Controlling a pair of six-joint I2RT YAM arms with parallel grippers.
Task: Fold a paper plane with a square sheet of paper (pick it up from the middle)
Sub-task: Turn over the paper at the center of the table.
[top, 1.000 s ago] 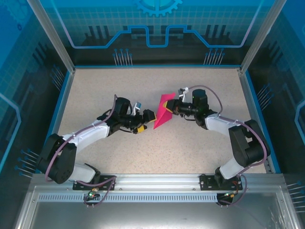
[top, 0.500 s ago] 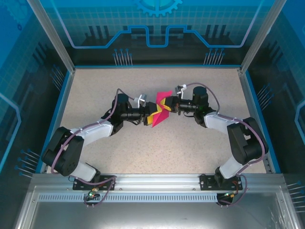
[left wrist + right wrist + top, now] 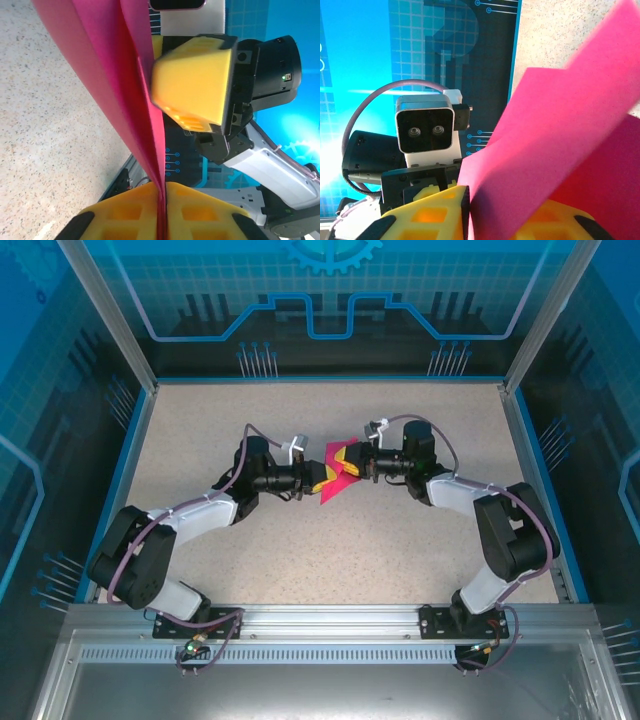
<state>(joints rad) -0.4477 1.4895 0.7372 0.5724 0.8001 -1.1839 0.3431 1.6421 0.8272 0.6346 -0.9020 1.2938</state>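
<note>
Where the two arms meet nose to nose, the left tool (image 3: 316,478) is clamped on the thin, creased magenta-pink square sheet of paper (image 3: 334,487). In the left wrist view its yellow ribbed fingers (image 3: 122,216) pinch a folded edge between them. Directly opposite, the right tool (image 3: 352,466) grips the same sheet from the other side, its yellow fingers (image 3: 422,216) set either side of the paper's layers. The sheet stands between both tools, folded into angled flaps. Whether its lower tip touches the surface I cannot tell. Beneath and around them spreads the speckled beige desk (image 3: 400,560), out to a blue rim (image 3: 300,379).
</note>
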